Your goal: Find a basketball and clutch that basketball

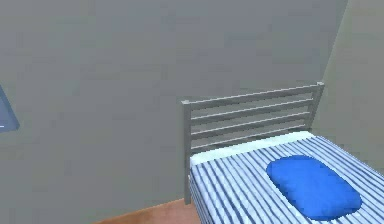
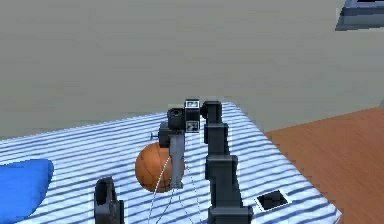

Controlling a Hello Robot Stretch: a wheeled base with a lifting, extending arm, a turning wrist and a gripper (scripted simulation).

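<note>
Standing at the far end of the dark arm (image 2: pixel 222 165), the gripper (image 2: pixel 176 176) shows in the arm side view with its dark body just left of a small white marker square (image 2: pixel 190 104) and its thin fingers (image 2: pixel 178 160) pointing down the picture. The basketball (image 2: pixel 153 168), a round orange ball, sits right at those fingers, its right edge behind or against them, with the striped bed cover (image 2: pixel 90 150) all around it. Because the ball appears against the bed, I cannot tell whether the gripper has hold of it or only stands beside it, nor whether the two touch. Left of the ball, well apart, a blue pillow (image 2: pixel 20 188) lies at the arm side view's lower left corner. Beyond the bed rises a plain grey wall (image 2: pixel 180 50), and brown wooden floor (image 2: pixel 340 150) shows to the right of the mattress. In the forward view the same bed stands at the lower right, with a grey slatted headboard (image 1: pixel 250 115) against the wall and the blue pillow (image 1: pixel 312 185) lying on the striped cover (image 1: pixel 235 185).
</note>
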